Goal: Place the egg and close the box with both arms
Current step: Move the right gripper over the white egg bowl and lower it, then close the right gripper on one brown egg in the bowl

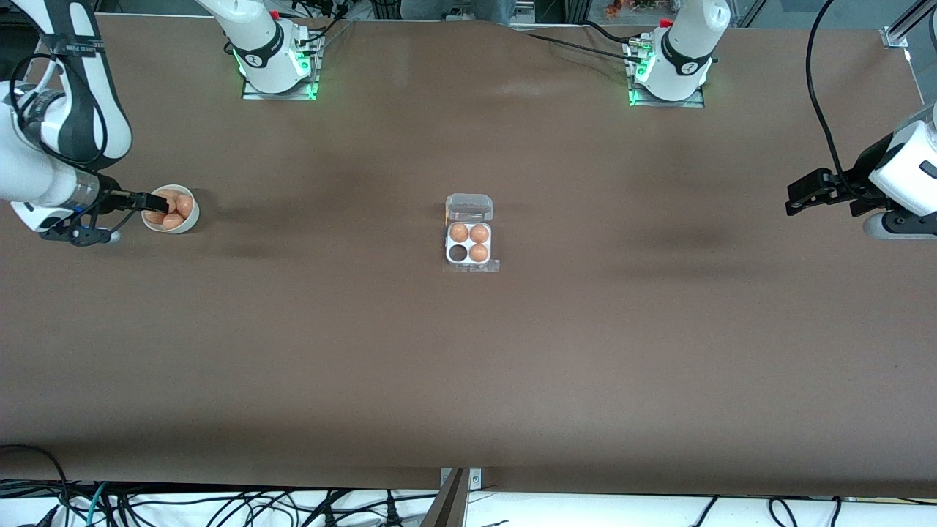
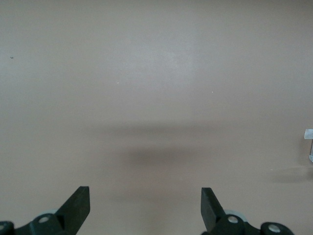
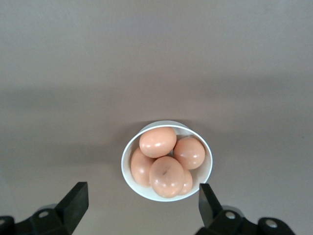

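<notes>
My right gripper hangs over the white bowl of eggs, jaws spread wide and empty, the topmost egg below them. My left gripper waits over bare bench, jaws spread too. The box sits mid-bench between both, well apart, lid open, three cells filled.

A bowl of eggs sits toward the right arm's end; the box lies mid-table.

Even overhead light; soft shadows on table; sharp focus.
</notes>
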Action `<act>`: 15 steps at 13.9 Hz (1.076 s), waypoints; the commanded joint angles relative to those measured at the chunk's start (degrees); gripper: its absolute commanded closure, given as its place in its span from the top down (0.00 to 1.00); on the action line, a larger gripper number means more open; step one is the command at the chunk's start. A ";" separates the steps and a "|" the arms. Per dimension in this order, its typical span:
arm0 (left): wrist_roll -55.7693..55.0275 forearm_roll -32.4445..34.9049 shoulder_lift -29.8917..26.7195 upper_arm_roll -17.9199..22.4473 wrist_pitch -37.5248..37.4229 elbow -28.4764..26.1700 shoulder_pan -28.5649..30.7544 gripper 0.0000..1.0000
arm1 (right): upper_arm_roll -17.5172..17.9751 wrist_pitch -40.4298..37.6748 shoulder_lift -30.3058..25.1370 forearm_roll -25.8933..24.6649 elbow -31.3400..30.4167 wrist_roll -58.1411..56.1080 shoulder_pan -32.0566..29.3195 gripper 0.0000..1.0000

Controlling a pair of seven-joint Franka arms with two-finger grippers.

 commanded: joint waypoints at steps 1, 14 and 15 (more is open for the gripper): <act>0.34 0.81 0.44 -0.03 -0.82 1.17 -0.04 1.00 | -2.09 4.61 -1.29 -0.66 -4.50 -4.04 0.19 1.00; 0.08 0.81 0.53 -0.11 -0.91 0.91 -0.13 1.00 | -2.71 9.19 4.25 -0.66 -5.48 -3.95 0.36 0.99; 0.08 0.81 0.44 -0.11 -0.91 0.91 -0.13 1.00 | -2.71 9.11 4.25 -0.66 -5.48 -3.95 0.36 0.93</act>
